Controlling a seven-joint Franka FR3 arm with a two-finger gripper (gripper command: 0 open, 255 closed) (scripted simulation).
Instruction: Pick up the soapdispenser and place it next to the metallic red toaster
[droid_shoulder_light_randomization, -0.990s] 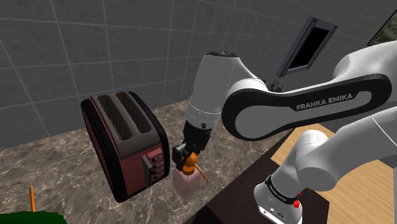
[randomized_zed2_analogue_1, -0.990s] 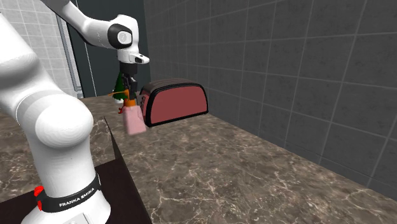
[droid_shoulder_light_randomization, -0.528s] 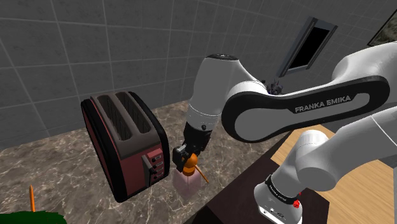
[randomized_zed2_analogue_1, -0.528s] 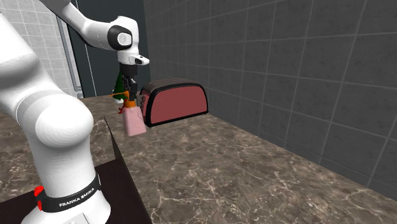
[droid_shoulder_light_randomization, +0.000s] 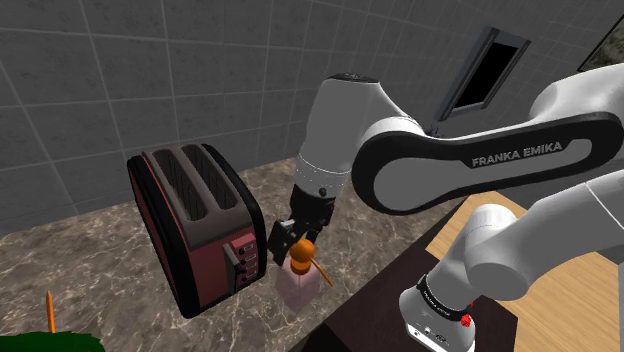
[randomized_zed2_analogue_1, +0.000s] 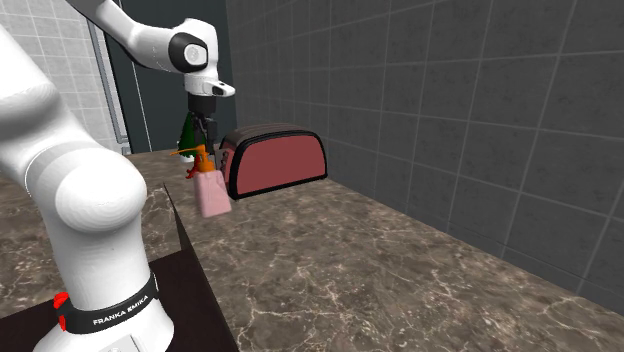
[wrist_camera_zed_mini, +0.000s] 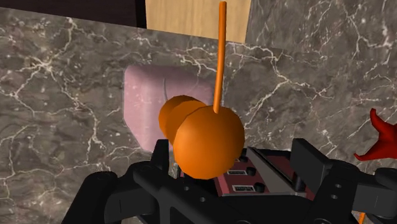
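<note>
In the shoulder view, a green shape (droid_shoulder_light_randomization: 40, 343) with a thin orange stick rising from it sits in the lower left corner. To its right the metallic red toaster (droid_shoulder_light_randomization: 190, 225) stands on the brown marble counter (droid_shoulder_light_randomization: 90, 270), its two slots facing up and its control end turned toward the arm. Just beside that end stands the soap dispenser (droid_shoulder_light_randomization: 297, 285), a pale pink block with a round orange pump head and a thin orange spout. It is near the toaster, though the views do not settle whether the two touch. The black gripper (droid_shoulder_light_randomization: 288, 243) hangs directly over the pump head at the end of the white Franka arm (droid_shoulder_light_randomization: 450, 170), which reaches in from the stand (droid_shoulder_light_randomization: 370, 300) at the lower right. A dark-framed window (droid_shoulder_light_randomization: 487, 68) sits in the grey tiled wall (droid_shoulder_light_randomization: 150, 70) above the arm.

In the second exterior view, the gripper (randomized_zed2_analogue_1: 204, 148) points down at the dispenser (randomized_zed2_analogue_1: 210, 190), and the toaster (randomized_zed2_analogue_1: 275, 160) lies just to the right of it.

In the wrist view, the jaws stand apart around the orange pump head (wrist_camera_zed_mini: 207, 140). The left finger (wrist_camera_zed_mini: 160, 153) is close against it and the right finger (wrist_camera_zed_mini: 310, 159) stands clear, so the dispenser is not clasped. The pink body (wrist_camera_zed_mini: 153, 102) rests on the marble beyond the head
</note>
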